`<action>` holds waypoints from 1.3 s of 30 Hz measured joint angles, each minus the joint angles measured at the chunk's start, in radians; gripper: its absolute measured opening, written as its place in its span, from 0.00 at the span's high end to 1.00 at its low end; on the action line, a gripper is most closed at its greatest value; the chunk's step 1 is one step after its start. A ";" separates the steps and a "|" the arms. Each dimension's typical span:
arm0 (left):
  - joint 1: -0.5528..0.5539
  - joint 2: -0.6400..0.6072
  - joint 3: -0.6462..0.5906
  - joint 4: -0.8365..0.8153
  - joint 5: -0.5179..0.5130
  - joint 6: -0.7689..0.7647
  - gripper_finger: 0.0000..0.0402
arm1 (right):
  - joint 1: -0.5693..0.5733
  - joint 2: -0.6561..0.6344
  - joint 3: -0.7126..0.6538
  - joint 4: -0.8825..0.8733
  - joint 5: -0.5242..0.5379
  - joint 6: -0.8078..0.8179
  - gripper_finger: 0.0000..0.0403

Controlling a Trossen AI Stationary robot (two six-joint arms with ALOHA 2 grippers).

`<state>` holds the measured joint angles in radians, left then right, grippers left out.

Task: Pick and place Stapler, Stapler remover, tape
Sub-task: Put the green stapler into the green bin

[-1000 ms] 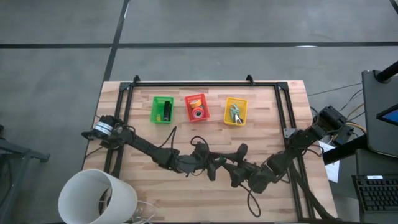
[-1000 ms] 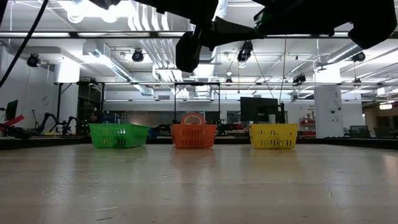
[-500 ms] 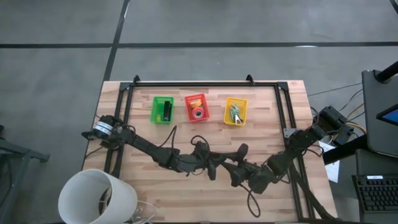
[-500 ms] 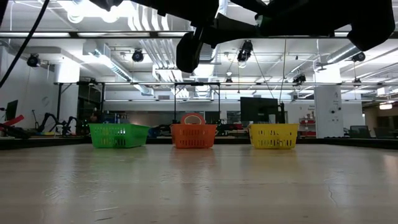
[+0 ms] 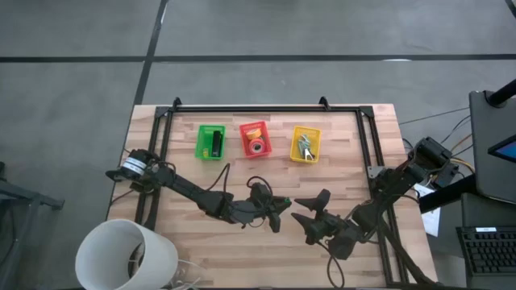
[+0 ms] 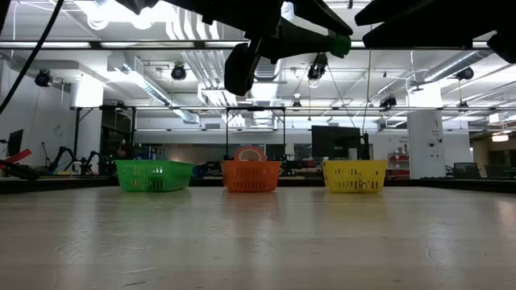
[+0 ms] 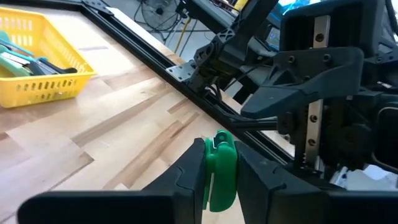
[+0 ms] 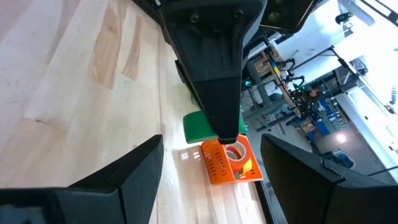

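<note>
**Carrying the green piece to its basket**

The small green plastic piece with a pale label (image 7: pixel 219 169) sits clamped upright between the two dark fingers of my left pincer (image 7: pixel 219 177), held clear above the pale wooden desk (image 5: pixel 242 179). I take it for the stapler remover, though I cannot tell that for certain. My right pincer (image 5: pixel 310 212) faces the left one just beyond the piece. Its jaws are spread wide, one finger on each side, and they touch nothing.

Ahead of my left pincer, across the desk, three small slotted plastic baskets stand in a row.
- The yellow basket (image 5: pixel 306 134) lies nearest the line the pincer points along, and it holds green-and-metal things much like what I carry.
- The red basket (image 5: pixel 243 137) beside it holds a red-orange tape roll with a pale centre (image 5: pixel 255 146).
- The green basket (image 5: pixel 201 142), farthest off, holds the black bar-shaped stapler (image 5: pixel 216 144).

To do this well, I judge the right arm should draw straight back first, so its open fingers do not catch the piece. I grip only the lower part of the piece, so I should keep the wrist level and move without jerks. I should stop over the middle of the green basket, go down inside its rim, and only then let go, because a drop from height could bounce the piece out.
</note>
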<state>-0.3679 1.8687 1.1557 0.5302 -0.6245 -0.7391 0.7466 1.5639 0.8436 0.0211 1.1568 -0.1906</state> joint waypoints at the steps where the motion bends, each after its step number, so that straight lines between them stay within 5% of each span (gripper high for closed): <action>1: 0.000 0.000 0.000 -0.001 -0.005 0.007 0.82 | 0.002 -0.001 0.000 -0.008 0.000 0.004 0.34; 10: 0.001 -0.004 0.000 -0.057 -0.068 0.035 0.80 | 0.043 -0.004 0.000 -0.136 0.024 0.137 0.36; 18: 0.029 -0.048 0.000 -0.274 -0.178 0.007 0.81 | 0.055 -0.004 0.000 -0.471 -0.048 0.540 0.40; 25: 0.080 -0.185 0.000 -0.672 -0.335 -0.053 0.80 | 0.058 -0.004 -0.030 -0.565 -0.148 0.734 0.50; 30: 0.124 -0.259 0.000 -1.079 -0.448 -0.297 0.81 | 0.059 -0.004 -0.053 -0.565 -0.162 0.767 0.56; 35: 0.208 -0.282 -0.003 -1.441 -0.437 -0.541 0.80 | 0.058 -0.004 -0.059 -0.563 -0.171 0.768 0.64; 39: 0.300 -0.282 -0.039 -1.521 -0.356 -0.576 0.80 | 0.058 -0.005 -0.059 -0.556 -0.191 0.768 0.74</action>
<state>-0.0676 1.5867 1.1170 -0.9905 -0.9805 -1.3150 0.8050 1.5593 0.7849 -0.5349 0.9660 0.5775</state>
